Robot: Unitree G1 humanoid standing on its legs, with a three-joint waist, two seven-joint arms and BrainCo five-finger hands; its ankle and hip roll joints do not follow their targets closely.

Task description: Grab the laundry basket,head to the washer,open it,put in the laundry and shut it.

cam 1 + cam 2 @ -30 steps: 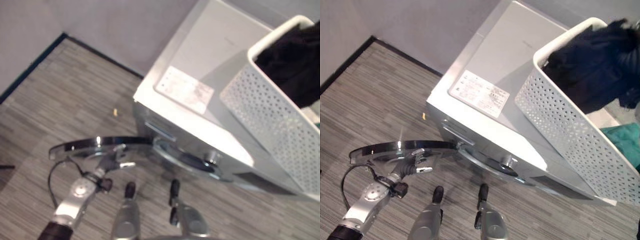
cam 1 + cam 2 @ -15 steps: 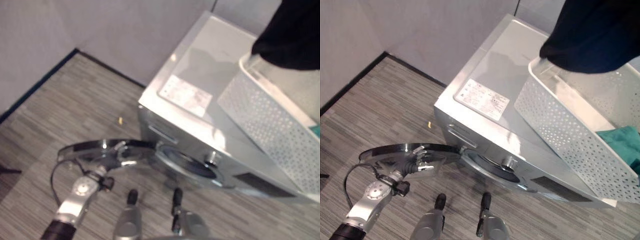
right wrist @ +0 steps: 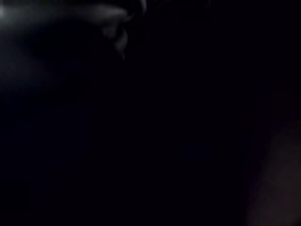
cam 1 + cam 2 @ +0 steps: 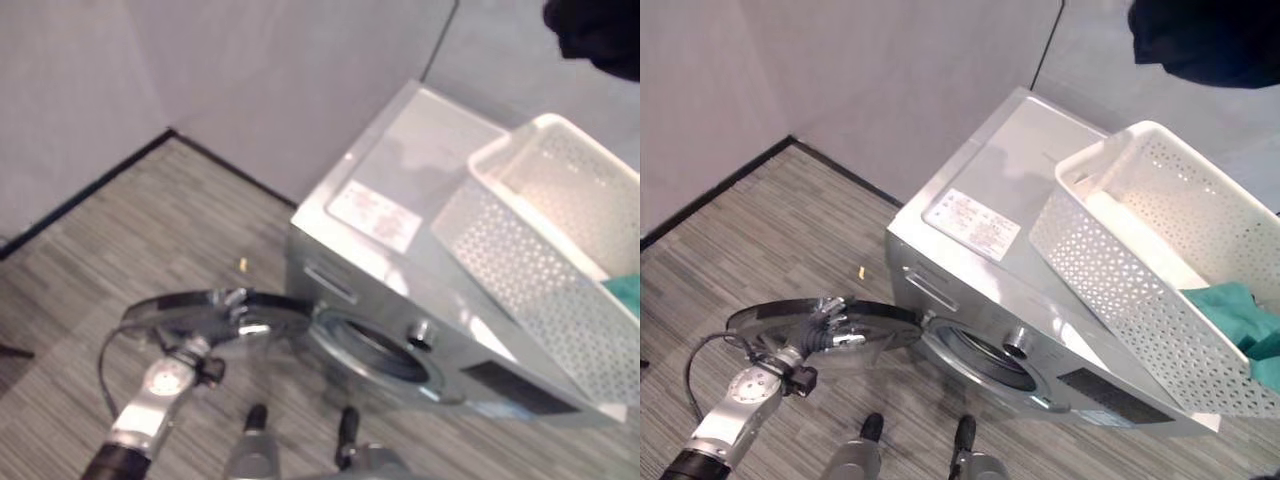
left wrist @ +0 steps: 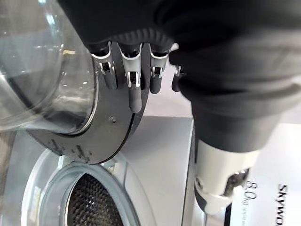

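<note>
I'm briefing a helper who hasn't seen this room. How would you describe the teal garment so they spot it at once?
Find the silver washer in the corner; a white perforated laundry basket sits on its top. The teal garment lies inside the basket at the end away from the wall. It is the only coloured cloth there; the dark garment hangs above the basket.

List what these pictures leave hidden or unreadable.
- Right hand: out of frame above the top edge in both eye views; its wrist view is black.
- Dark garment: cut off by the top edge.
- Teal cloth in the basket: cut off at the right edge.
- Washer drum: contents unreadable.
</note>
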